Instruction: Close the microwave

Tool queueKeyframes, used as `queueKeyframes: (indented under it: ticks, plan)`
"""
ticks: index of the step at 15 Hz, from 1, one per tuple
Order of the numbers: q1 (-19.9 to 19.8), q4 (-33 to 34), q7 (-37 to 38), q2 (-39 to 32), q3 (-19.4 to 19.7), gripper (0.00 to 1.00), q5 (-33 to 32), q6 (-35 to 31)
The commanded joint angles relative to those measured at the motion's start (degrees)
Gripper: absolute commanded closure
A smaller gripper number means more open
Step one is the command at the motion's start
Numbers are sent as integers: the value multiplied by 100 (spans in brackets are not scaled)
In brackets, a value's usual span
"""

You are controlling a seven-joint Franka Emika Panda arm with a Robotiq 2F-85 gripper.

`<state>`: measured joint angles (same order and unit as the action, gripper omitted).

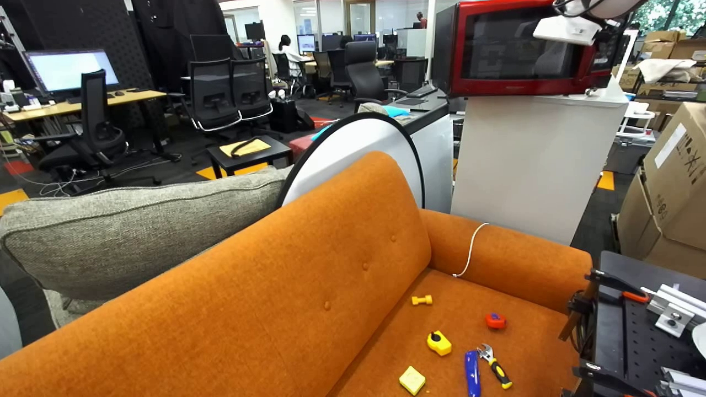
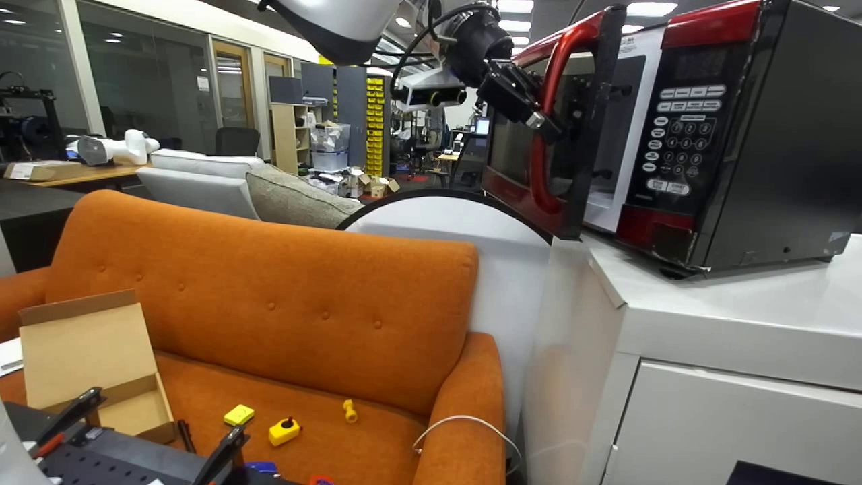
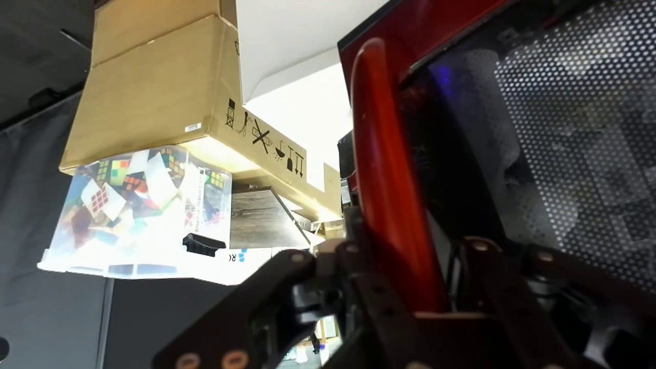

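Observation:
The red microwave stands on a white cabinet. Its door is ajar: a gap to the pale front of the body shows in an exterior view. My gripper is at the red door handle, about midway along its length. In the wrist view the handle runs down between the fingers of my gripper, one on each side, and they are open around it. The fingertips look dark and blurred there. An exterior view shows the door's front, partly covered by the wrist camera; the fingers are hidden there.
Below is an orange sofa with small tools and toys on its seat. A round white panel with a black rim leans between sofa and cabinet. Cardboard boxes are stacked beyond the cabinet. The black table carries clamps.

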<state>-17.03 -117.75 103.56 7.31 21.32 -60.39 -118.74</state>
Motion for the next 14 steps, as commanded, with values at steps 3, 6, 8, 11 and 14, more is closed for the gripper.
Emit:
queueKeyframes:
  ticks: [3,6,8,11,14]
  plan:
    - [-193,465,-82,-241,28,92,576,-294]
    - [-278,655,-104,-428,64,92,631,-435]
    - [-323,812,-119,-596,100,92,732,-487]
    - [-380,1151,-280,-859,123,92,1146,-359]
    - [-438,1485,-465,-1080,154,92,1497,-342]
